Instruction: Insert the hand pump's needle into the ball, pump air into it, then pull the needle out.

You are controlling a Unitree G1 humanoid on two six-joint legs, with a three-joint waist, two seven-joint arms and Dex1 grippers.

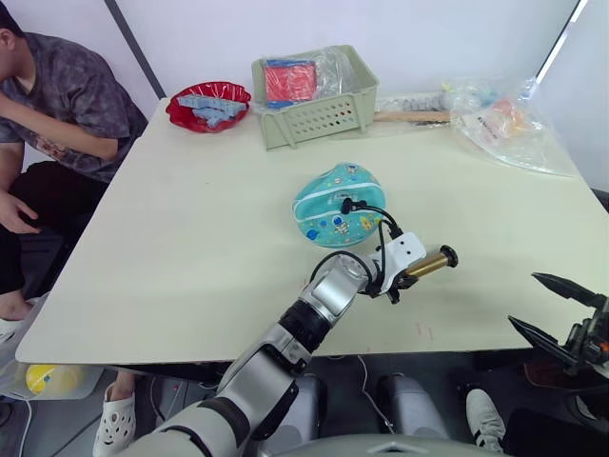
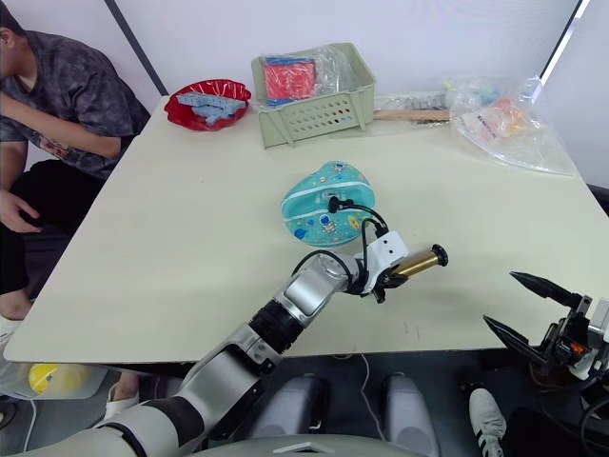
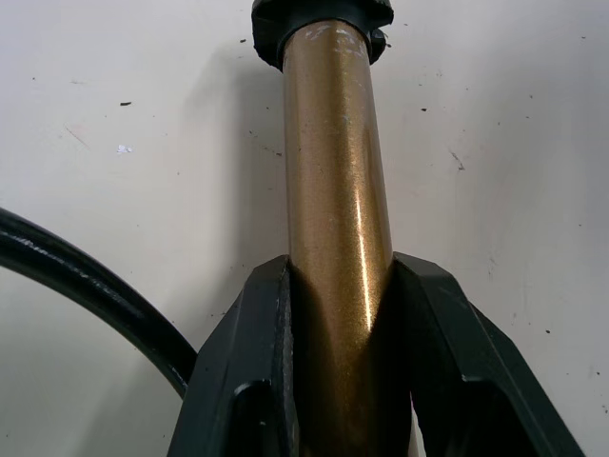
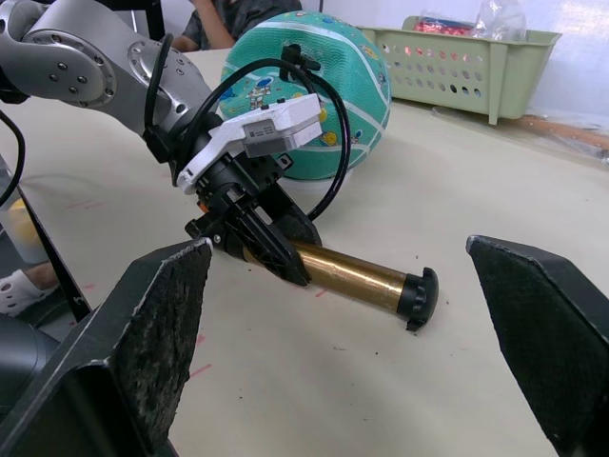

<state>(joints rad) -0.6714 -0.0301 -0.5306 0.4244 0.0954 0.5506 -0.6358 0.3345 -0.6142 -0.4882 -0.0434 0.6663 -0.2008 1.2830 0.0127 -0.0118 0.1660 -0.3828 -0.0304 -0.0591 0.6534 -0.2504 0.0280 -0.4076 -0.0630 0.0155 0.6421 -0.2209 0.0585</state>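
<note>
Person (image 1: 57, 105): seated at the table's left edge; one forearm raised toward the face.
Red bowl (image 1: 207, 105): far left of the table; holds blue items.
Pale green slotted plastic basket (image 1: 314, 95): far centre; red packet inside.
Teal ball with white seams and cartoon prints (image 1: 336, 205): mid-table; partly deflated; thin black hose (image 1: 381, 217) arches over it.
Left gripper (image 3: 343, 371): fingers clamped on the gold metal hand pump (image 1: 425, 264); barrel just above the tabletop, beside the ball.
Right gripper (image 1: 547, 309): fingers spread wide, grasping nothing; off the table's near right edge.
Clear plastic bags (image 1: 504, 124): far right.
</note>
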